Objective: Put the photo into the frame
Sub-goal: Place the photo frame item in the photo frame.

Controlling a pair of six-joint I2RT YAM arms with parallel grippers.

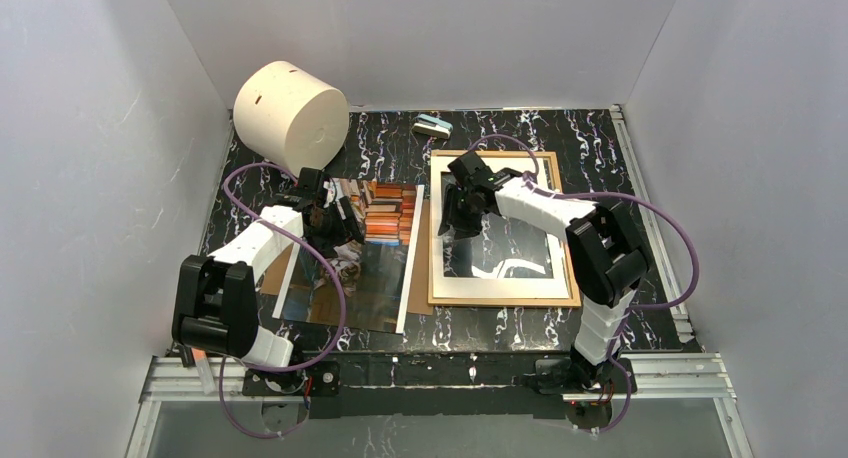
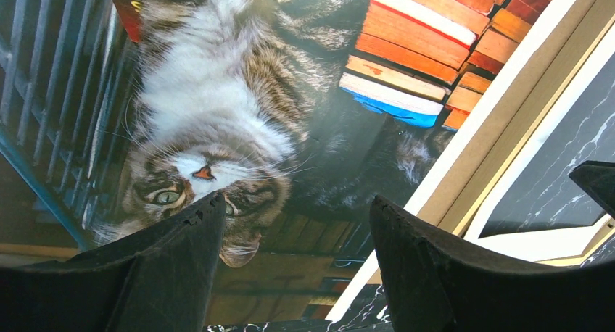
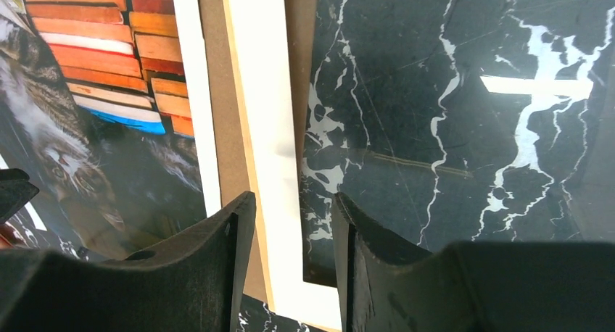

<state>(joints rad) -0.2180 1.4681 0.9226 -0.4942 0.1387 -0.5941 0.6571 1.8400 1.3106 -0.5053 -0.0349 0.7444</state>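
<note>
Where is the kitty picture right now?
In the top view, the photo lies left of the frame, beneath the left claw.

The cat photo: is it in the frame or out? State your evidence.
Out. The photo lies beside the frame, to its left; the frame's window shows only the marble table.

Table (image 1: 590, 138) behind frame (image 1: 500, 300) is lying open, bar a small box (image 1: 432, 126). Left of frame, photo (image 1: 370, 278) and left gripper (image 2: 297, 205) are crowding the passage; drum (image 1: 290, 108) is blocking beyond.
</note>
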